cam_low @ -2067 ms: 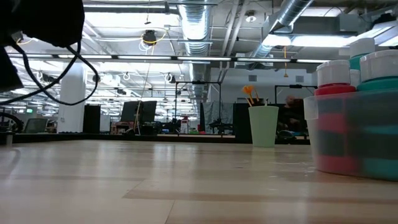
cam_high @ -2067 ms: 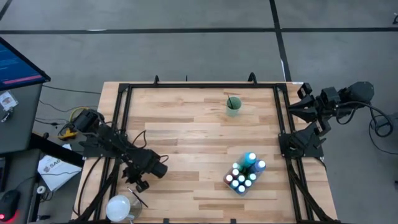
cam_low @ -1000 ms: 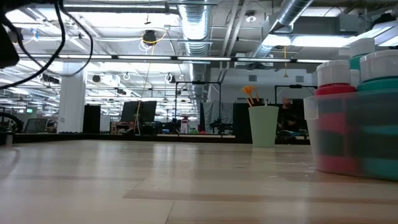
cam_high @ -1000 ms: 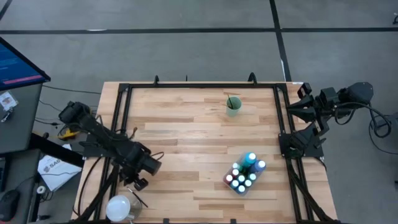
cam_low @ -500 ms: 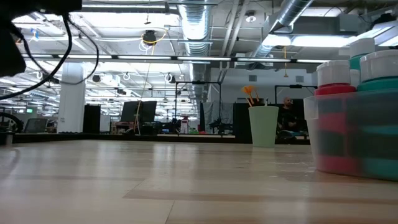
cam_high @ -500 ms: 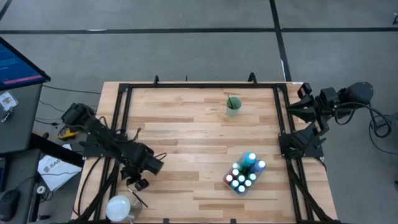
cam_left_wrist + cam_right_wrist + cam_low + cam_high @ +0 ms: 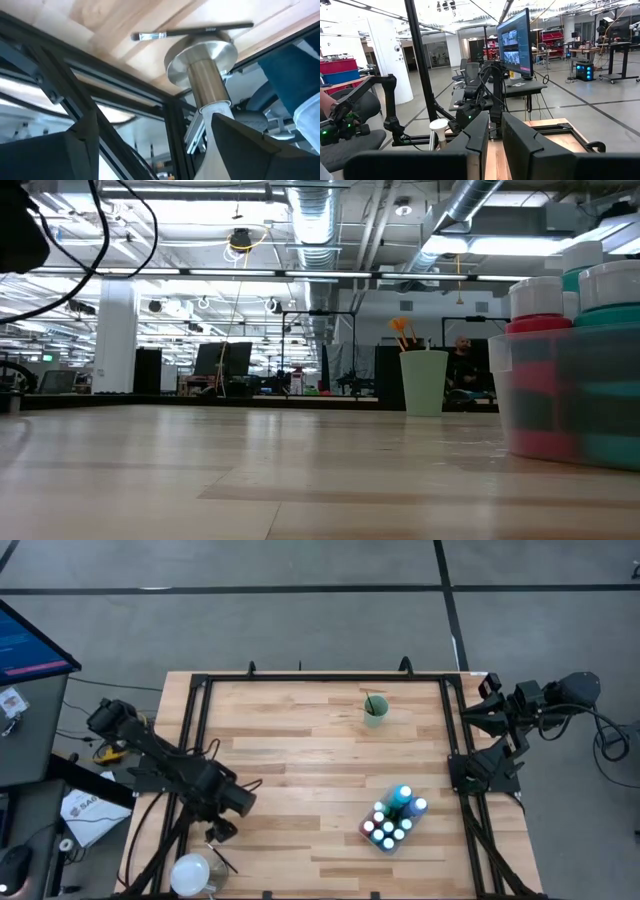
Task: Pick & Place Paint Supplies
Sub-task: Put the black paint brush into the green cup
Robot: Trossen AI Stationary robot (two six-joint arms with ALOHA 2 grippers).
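A thin dark-handled paintbrush [image 7: 195, 32] lies flat on the table at the near left corner [image 7: 222, 860], beside a lamp's round metal foot [image 7: 200, 56]. My left gripper [image 7: 219, 831] hovers open just above and beyond the brush, and its fingers [image 7: 65, 150] touch nothing. Several small paint bottles [image 7: 392, 817] with white caps stand in a clear tub [image 7: 565, 395] at the near right. A pale green cup [image 7: 375, 711] with a brush in it stands at the far middle. My right gripper [image 7: 492, 135] is shut and parked off the table's far right corner [image 7: 484, 690].
A white lamp dome [image 7: 190, 873] on a metal post [image 7: 207, 92] stands at the near left corner, close to my left gripper. A black frame [image 7: 195, 730] runs around the table. Bare wood lies between the left arm and the tub.
My left gripper has opened over the table's near left corner, staying almost in place. The paintbrush lies on the table where it lay before.
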